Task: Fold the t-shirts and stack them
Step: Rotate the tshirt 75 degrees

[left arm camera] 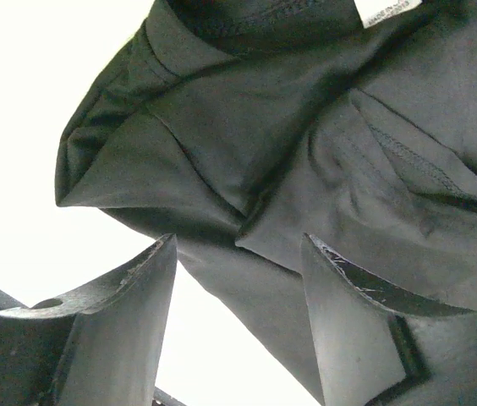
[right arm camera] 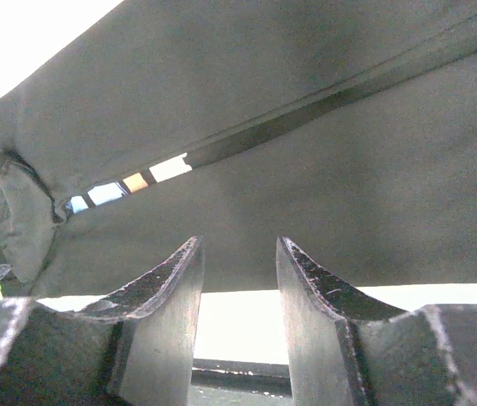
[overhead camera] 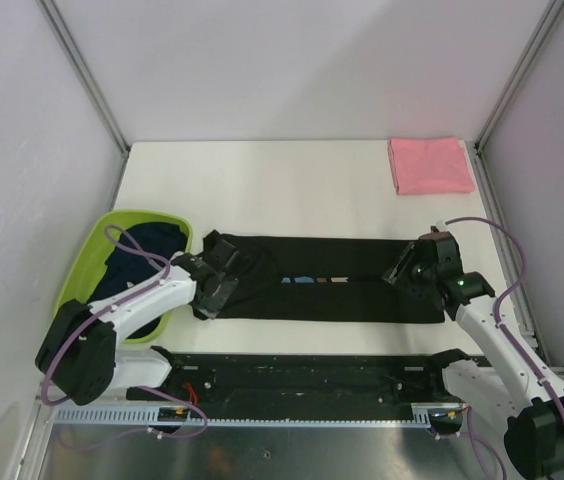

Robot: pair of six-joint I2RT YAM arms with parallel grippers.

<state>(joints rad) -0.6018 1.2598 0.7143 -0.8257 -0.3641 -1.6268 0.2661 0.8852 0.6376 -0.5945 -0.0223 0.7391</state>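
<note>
A black t-shirt (overhead camera: 322,290) lies folded lengthwise into a long strip across the table's middle. A sliver of its blue, brown and white print (right arm camera: 128,182) shows in the fold slit. My left gripper (overhead camera: 218,282) is at the strip's left, collar end. Its jaws (left arm camera: 238,241) stand wide apart over the bunched cloth (left arm camera: 306,152), clamping nothing. My right gripper (overhead camera: 407,268) sits at the strip's right end. Its jaws (right arm camera: 238,244) are open above the cloth, with nothing between the fingers. A folded pink t-shirt (overhead camera: 430,165) lies at the far right corner.
A lime-green basin (overhead camera: 80,268) at the left edge holds dark navy shirts (overhead camera: 144,250), right behind my left arm. A white neck label (left arm camera: 385,10) shows at the collar. Frame posts and walls close in both sides; a black rail (overhead camera: 312,375) runs along the near edge.
</note>
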